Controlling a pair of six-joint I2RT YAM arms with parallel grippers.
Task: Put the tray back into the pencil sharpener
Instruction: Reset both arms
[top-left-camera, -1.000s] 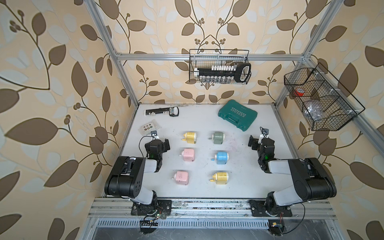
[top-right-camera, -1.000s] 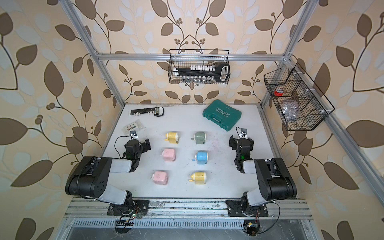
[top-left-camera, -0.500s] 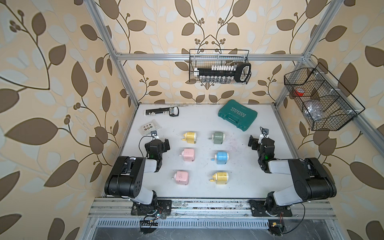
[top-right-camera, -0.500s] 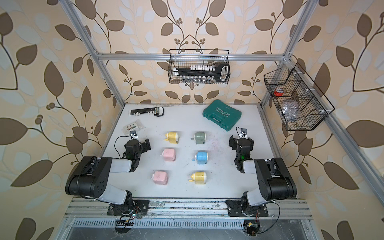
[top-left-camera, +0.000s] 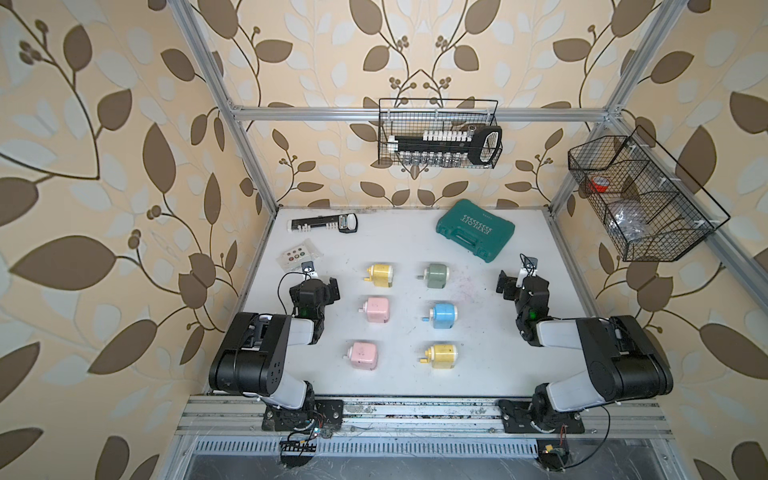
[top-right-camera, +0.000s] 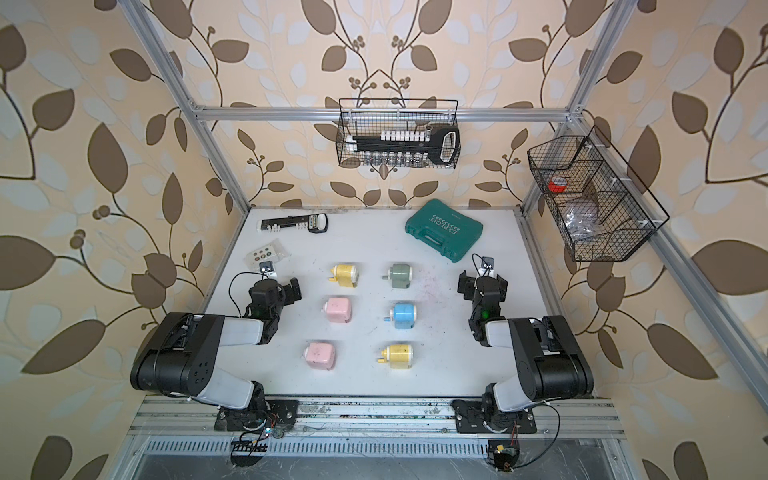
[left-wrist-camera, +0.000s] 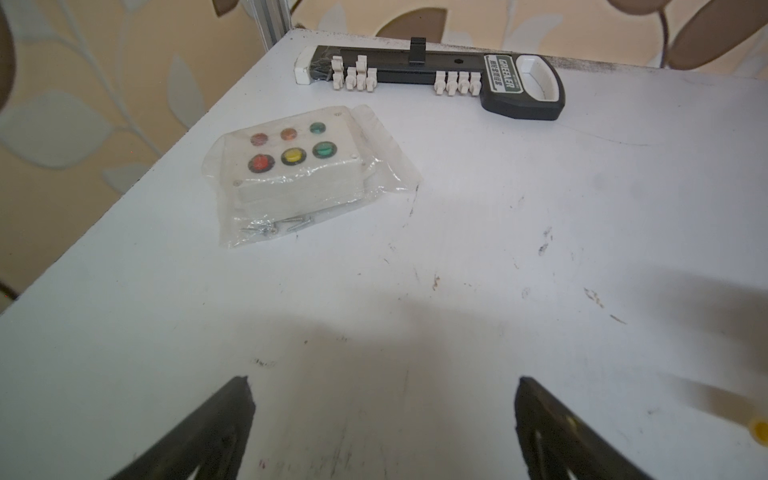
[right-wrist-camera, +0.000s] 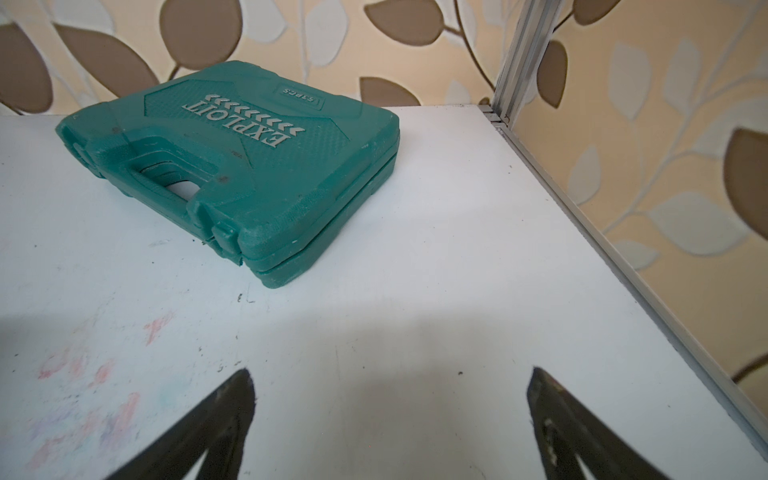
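White laminate, scuffed and smudged, makes up the table (top-left-camera: 399, 245) that both my arms crouch low over. A black wire basket with compartments (top-left-camera: 640, 199) hangs on the frame, high up and outward of my right pincer (right-wrist-camera: 390, 374). A second, narrower black wire basket (top-left-camera: 438, 133) hangs on the back rail, far ahead of both pincers.

On the table, a teal plastic tool case (right-wrist-camera: 232, 174) lies flat and shut, ahead of my right pincer and a little inward of it. Ahead of my left pincer (left-wrist-camera: 383, 382), by the far edge, lies a long black socket rail with white clips and a loop handle (left-wrist-camera: 436, 70). Nearer to that pincer sits a white button box sealed in a clear bag (left-wrist-camera: 291, 166), with loose screws in the bag.

Between my two pincers stand six small plastic pencil sharpeners, in two columns of three, their cranks pointing toward my left pincer.
- **Column closer to my left pincer, farthest first:** a yellow one (top-left-camera: 380, 274), a pink one (top-left-camera: 376, 309) and another pink one (top-left-camera: 362, 354).
- **Column closer to my right pincer, farthest first:** a grey-green one (top-left-camera: 436, 276), a blue one (top-left-camera: 443, 315) and a second yellow one (top-left-camera: 442, 355).

From above I cannot tell whether each one's tray is seated.

Both pincers are spread wide and grip nothing. There is only bare table between the black fingertips (left-wrist-camera: 243, 388) of the left one, and likewise between those of the right one (right-wrist-camera: 243, 384). Each pincer is well apart from the sharpeners.
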